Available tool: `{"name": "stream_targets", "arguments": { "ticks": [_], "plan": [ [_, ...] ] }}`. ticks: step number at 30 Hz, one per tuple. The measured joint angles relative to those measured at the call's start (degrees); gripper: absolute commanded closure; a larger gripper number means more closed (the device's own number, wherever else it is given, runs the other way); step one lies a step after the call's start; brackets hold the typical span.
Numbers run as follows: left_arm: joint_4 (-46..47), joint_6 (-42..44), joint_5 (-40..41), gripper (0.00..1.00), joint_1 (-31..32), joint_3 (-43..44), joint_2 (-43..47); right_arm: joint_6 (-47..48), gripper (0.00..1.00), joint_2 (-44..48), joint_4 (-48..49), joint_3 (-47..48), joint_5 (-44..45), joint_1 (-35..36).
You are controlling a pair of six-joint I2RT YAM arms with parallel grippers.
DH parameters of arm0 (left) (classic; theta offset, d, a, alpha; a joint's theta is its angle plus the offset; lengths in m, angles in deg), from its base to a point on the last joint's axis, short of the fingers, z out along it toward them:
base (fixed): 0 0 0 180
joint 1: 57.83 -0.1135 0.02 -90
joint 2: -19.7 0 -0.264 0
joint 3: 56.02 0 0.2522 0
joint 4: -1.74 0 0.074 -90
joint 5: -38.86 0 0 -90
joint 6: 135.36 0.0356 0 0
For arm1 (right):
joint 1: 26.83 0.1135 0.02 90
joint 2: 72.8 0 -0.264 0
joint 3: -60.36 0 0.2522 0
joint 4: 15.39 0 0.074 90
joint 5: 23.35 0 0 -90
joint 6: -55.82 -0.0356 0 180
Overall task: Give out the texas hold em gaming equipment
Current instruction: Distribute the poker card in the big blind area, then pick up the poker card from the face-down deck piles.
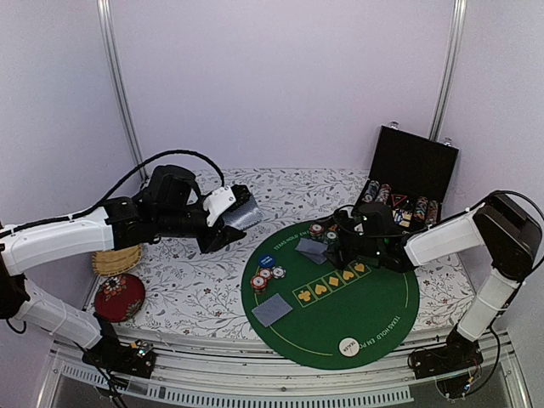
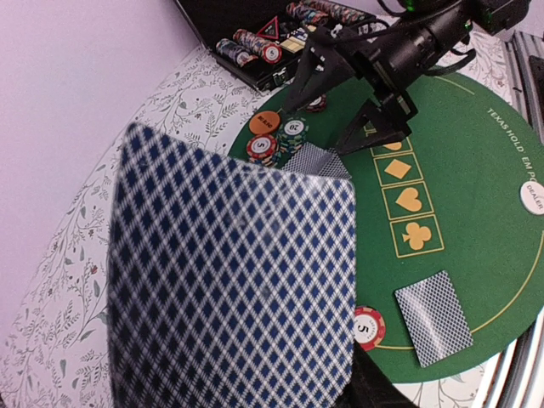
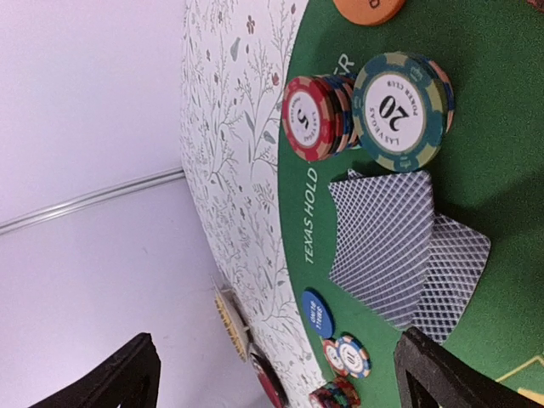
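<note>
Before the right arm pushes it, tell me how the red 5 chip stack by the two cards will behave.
The red chip stack is several loose chips high: a side push would probably shear or topple it. The green 20 stack sits close beside, so it may get knocked too.

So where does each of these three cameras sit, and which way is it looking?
Top external: above and behind the arms, looking down on the green mat; both arms show, with left gripper and right gripper.
Left wrist: on the left arm, facing across the mat to the chip case; the held cards mostly hide its fingers.
Right wrist: on the right arm, looking between its open fingers at the dealt pair.
Shared: all three show that dealt pair.
</note>
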Motion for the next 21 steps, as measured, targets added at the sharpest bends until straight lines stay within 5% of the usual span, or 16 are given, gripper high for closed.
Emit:
{"name": "stream_targets", "arguments": {
  "ticks": [11, 21],
  "plan": [
    [-0.04, 0.00, -0.15, 0.52, 0.00, 0.00, 0.02, 7.61, 0.01, 12.24, -11.58, -0.85, -0.63, 0.02],
    [-0.04, 0.24, -0.39, 0.52, 0.00, 0.00, 0.04, 55.39, 0.00, 5.55, -24.79, 34.01, -17.75, 3.41]
  ]
}}
